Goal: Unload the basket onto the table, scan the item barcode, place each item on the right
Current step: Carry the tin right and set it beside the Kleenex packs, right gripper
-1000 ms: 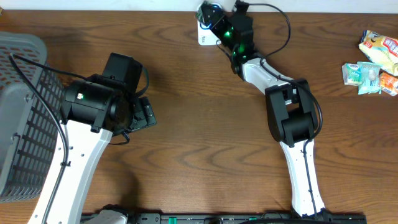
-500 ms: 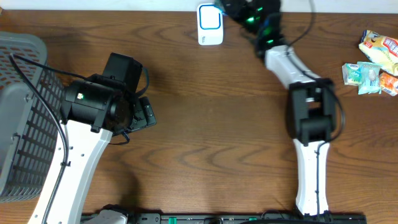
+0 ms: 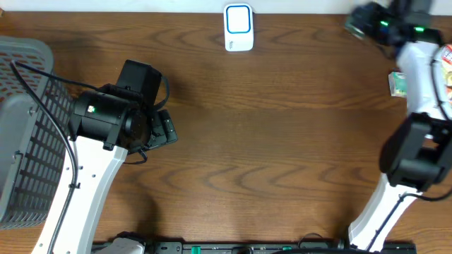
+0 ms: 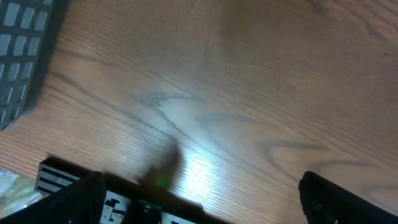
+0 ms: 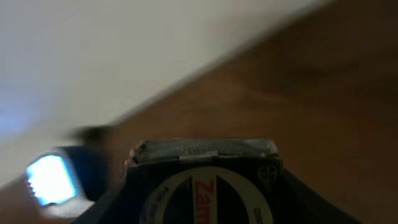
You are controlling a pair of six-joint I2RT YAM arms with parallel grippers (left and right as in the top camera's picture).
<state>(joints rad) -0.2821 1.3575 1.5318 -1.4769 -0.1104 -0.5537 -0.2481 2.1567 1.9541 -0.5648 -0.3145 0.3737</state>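
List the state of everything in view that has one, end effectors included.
left end effector: open, holding nothing.
right end effector: closed on the item, blurred in overhead.
item: dark, label showing "Zam", held off the surface.
scanner: untouched at the far edge, blue light on.
basket: upright at the left edge, contents unclear.
snack packets: lying at the right edge, partly hidden by the right arm.

It looked like a mock shop checkout: a small white barcode scanner with a blue front (image 3: pixel 239 27) stood on a brown wooden table (image 3: pixel 282 141), a grey plastic mesh basket (image 3: pixel 28 127) at its edge.
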